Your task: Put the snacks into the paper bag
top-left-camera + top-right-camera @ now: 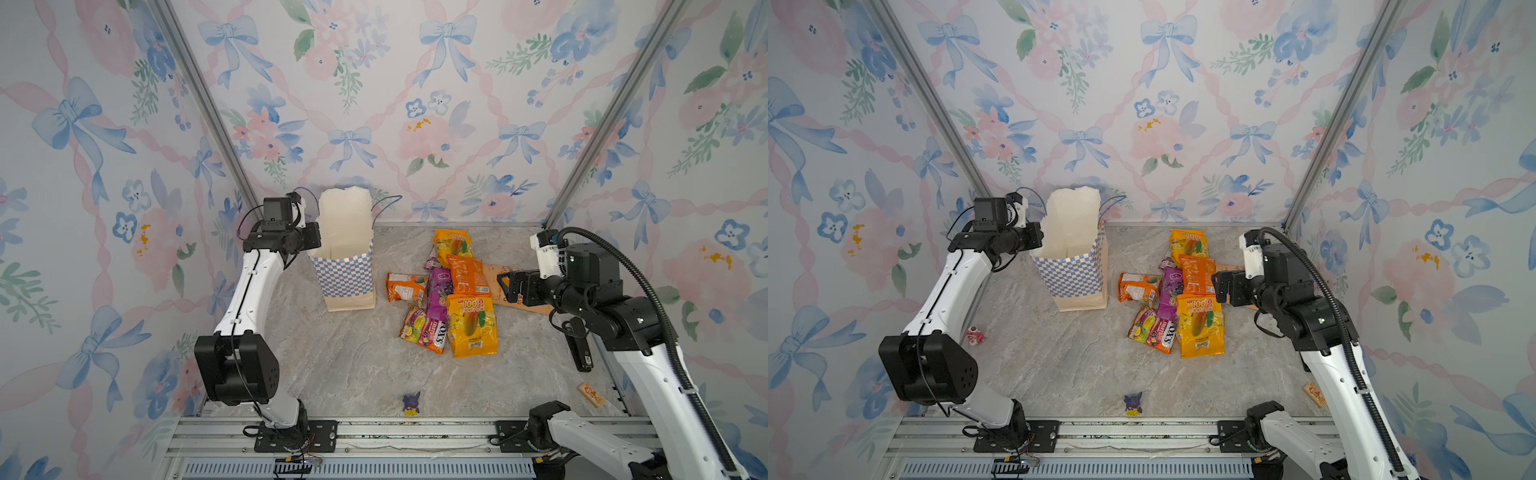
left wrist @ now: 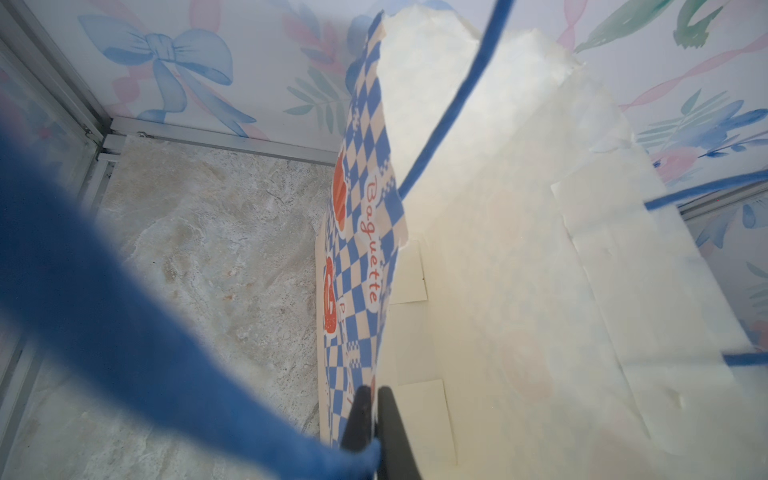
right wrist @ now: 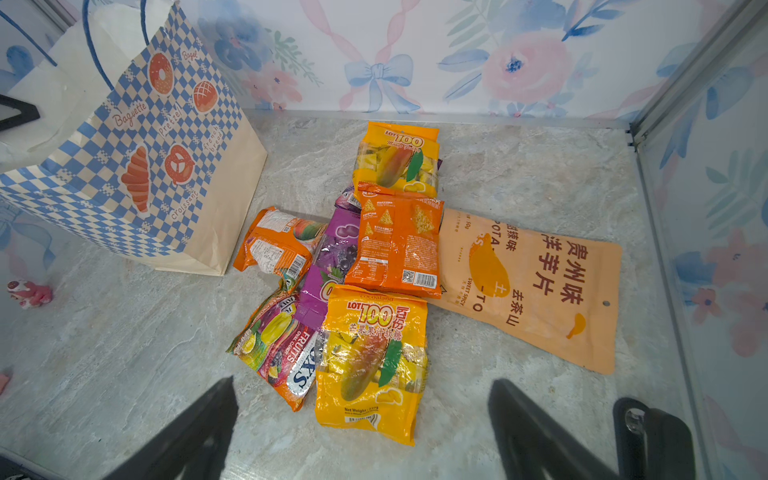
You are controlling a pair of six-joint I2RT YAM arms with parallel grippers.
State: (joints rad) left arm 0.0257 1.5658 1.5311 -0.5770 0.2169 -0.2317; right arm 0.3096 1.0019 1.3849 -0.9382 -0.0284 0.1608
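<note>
The snacks point(image 1: 446, 291) lie in a loose, overlapping heap on the marbled grey counter point(image 1: 353, 365). In both top views they sit right of the paper bag point(image 1: 345, 266) and well apart from the left arm point(image 1: 257, 282), whose wrist meets the bag's left rim. The right fingers point(image 1: 1217, 281) hang at the heap's right edge. The packets are glossy, crinkled plastic pillows in yellow-orange, orange and purple, with one multicoloured. The bag stands upright, tall and boxy, with blue-and-white checks over a cream base, a white inside and thin blue cord handles.

Through the left wrist camera, the left fingers point(image 2: 359, 415) are pinched tight on the bag's rim, one on the checkered outside and one on the white inside. The paper looks matte and ragged along its top edge. A blurred blue cord point(image 2: 124, 311) loops close to the lens.

Through the right wrist camera, the right fingers stand spread wide with nothing in them, above bare counter on the heap's near side. The nearest thing to them is a yellow LOT 100 packet point(image 3: 370, 365), with the FOX'S packet point(image 3: 274, 353) on its left. A large, flat peach pouch point(image 3: 540, 291) lies on the right, tucked partly under an orange packet point(image 3: 395, 241).
</note>
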